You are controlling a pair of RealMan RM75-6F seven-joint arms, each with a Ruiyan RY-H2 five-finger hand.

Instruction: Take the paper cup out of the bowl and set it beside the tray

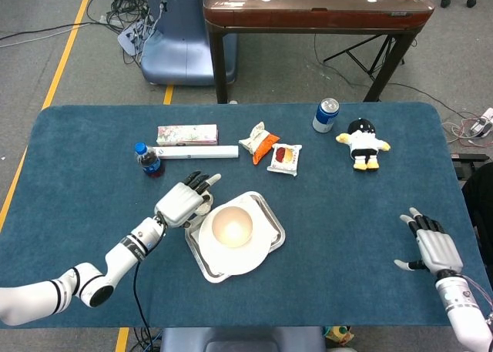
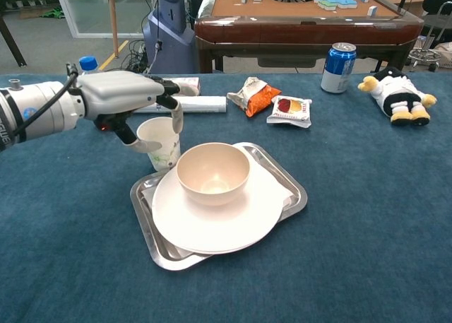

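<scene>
The white paper cup (image 2: 161, 141) stands upright on the blue table, touching the left rim of the steel tray (image 2: 291, 189). My left hand (image 2: 121, 95) hovers over it, with the thumb against the cup's left side and a finger hanging over its right rim, so the cup still sits between them. In the head view the left hand (image 1: 183, 202) hides the cup. The beige bowl (image 2: 212, 173) rests empty on a white plate (image 2: 212, 220) in the tray. My right hand (image 1: 433, 246) lies open near the table's front right corner.
Behind the left hand are a blue-capped bottle (image 1: 148, 159), a pink box (image 1: 187, 134) and a long white box (image 1: 196, 152). Two snack packs (image 1: 271, 150), a blue can (image 1: 326, 115) and a penguin toy (image 1: 363, 142) lie further right.
</scene>
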